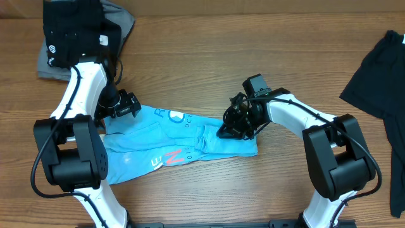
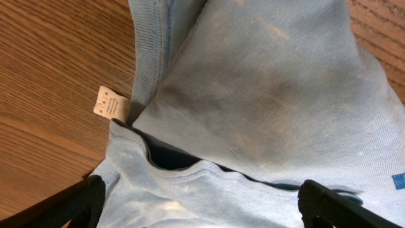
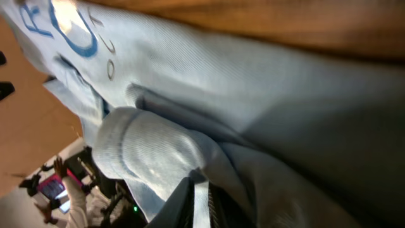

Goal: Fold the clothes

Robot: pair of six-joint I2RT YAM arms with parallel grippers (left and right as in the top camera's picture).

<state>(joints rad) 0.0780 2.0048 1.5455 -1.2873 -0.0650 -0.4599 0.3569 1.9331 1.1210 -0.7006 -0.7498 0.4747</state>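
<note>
At desk [image 1: 202,50] centre, blue T-shirt [image 1: 177,142] lies half-folded. Right fingers [image 1: 226,131] pinch a cloth fold at one end; left fingers [image 2: 73,206] spread wide over collar [image 2: 144,60], empty. Risk: pinch slips w/ pull, or one-sided pull drags fold crooked.

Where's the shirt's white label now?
Left wrist view, left of centre: the small white fabric label sticks out from the light blue cloth T-shirt onto the brown wooden table.
</note>
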